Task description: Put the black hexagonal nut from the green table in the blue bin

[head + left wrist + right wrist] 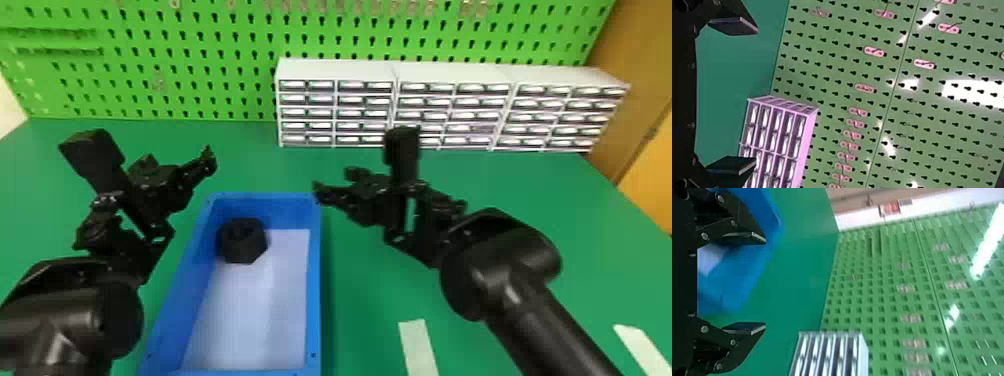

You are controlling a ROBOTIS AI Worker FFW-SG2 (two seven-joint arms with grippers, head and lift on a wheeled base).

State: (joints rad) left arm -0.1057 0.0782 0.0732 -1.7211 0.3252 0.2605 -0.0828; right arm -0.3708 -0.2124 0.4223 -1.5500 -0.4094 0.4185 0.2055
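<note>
Nearest, the blue plastic rectangular bin [313, 280] stands on the green table [365, 300], between the black jointed left arm [65, 305] and the black jointed right arm [500, 265]; if the left arm swings right or dips as it pulls back, it could catch the bin's left wall and shove the bin along. Farther in, the black hexagonal nut [243, 241] lies inside, in the far left corner on the pale floor, so the placing looks done and the main risk is undoing it: a needless second grab in that tight corner might pinch the wall or tip the nut. Beyond, the black two-fingered left gripper [755, 96] is released and empty, up by the bin's far left corner. The black two-fingered right gripper [765, 283], also spread and holding nothing, is by the far right corner, where a drop could snag the rim. Farthest, the white drawer cabinets [450, 75] stand against the green pegboard [175, 70]; a forward reach by the right arm might knock them, though I cannot judge the gap.
</note>
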